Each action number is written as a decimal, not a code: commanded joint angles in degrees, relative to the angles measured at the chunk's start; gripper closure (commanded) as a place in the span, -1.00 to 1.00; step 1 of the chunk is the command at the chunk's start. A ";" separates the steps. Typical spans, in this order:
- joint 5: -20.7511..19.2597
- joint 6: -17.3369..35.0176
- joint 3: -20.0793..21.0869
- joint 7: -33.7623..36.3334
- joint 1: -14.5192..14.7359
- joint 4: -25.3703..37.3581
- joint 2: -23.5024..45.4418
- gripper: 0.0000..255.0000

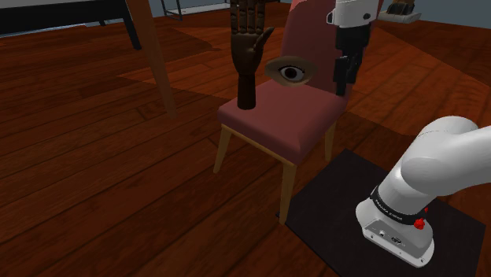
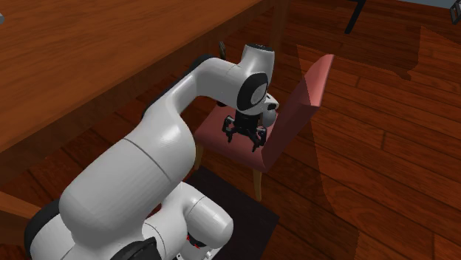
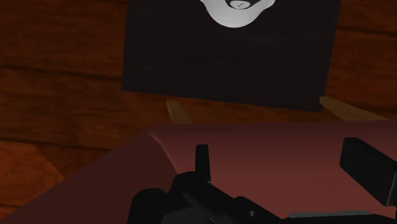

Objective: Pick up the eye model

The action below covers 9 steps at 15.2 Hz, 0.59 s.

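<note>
The eye model [image 1: 292,72] on the chair [image 1: 267,118] looks small, hard and light. I'd pinch its top and bottom. The gripper [image 2: 244,138] is spread apart, empty.

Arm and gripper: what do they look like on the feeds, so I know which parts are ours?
The arm has smooth, rounded white links with dark joint rings. Near its base there is a black band with small white lettering and a red button. The gripper is all black, with a blocky body and two slim fingers.
</note>
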 commanded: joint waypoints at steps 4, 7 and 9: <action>0.42 3.83 0.07 1.13 -0.42 3.83 4.83 -1.00; 0.76 7.12 0.09 2.20 -0.82 8.05 9.51 -1.00; 0.95 9.04 0.07 2.90 -1.07 11.06 12.55 -1.00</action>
